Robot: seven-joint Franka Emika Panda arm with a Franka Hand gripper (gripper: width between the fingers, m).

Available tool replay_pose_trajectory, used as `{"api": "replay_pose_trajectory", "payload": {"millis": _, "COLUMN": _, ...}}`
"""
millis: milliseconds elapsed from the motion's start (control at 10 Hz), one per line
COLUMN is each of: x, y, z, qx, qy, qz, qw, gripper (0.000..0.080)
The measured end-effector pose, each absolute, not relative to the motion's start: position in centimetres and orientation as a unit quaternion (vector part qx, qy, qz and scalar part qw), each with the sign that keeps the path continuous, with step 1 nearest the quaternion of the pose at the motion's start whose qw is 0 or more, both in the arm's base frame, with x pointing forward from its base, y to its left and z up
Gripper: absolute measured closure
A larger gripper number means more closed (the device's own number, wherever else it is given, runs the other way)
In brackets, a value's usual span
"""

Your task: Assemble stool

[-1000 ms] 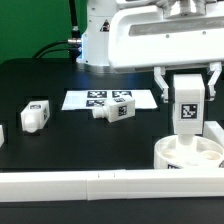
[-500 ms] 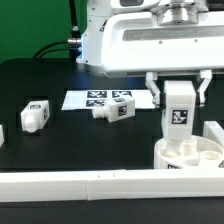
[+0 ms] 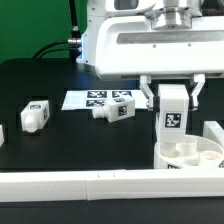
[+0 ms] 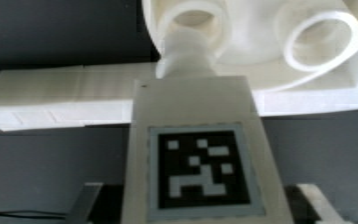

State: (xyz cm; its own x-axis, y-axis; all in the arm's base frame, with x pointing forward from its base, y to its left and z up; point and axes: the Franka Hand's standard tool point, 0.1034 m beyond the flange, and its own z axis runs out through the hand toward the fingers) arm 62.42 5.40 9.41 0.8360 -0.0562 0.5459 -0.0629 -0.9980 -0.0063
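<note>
The gripper (image 3: 173, 95) is clamped on a stool leg (image 3: 172, 115) whose long axis is vertical. The seat (image 3: 172, 160) lies directly below, sockets upward. The leg's lower end hangs close above one socket (image 4: 201, 18). Compared with one second earlier, the leg stands further toward the exterior view's left and slightly lower.

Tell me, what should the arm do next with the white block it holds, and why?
Probably ease the leg straight down: the fingers grip it upright just above the seat, and the wrist view shows its tip roughly lined up with an open socket.
</note>
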Motion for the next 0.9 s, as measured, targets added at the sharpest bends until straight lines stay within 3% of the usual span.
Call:
{"api": "replay_pose_trajectory", "payload": {"millis": 400, "x": 62.0, "y": 5.7, "z": 8.1, "qx": 0.960, "qy": -0.033, "qz": 0.279, "qw": 0.007, "gripper": 0.0466}}
{"api": "replay_pose_trajectory", "payload": {"millis": 900, "x": 62.1, "y": 6.1, "z": 7.7, "qx": 0.952, "qy": -0.049, "qz": 0.303, "qw": 0.010, "gripper": 0.0466}}
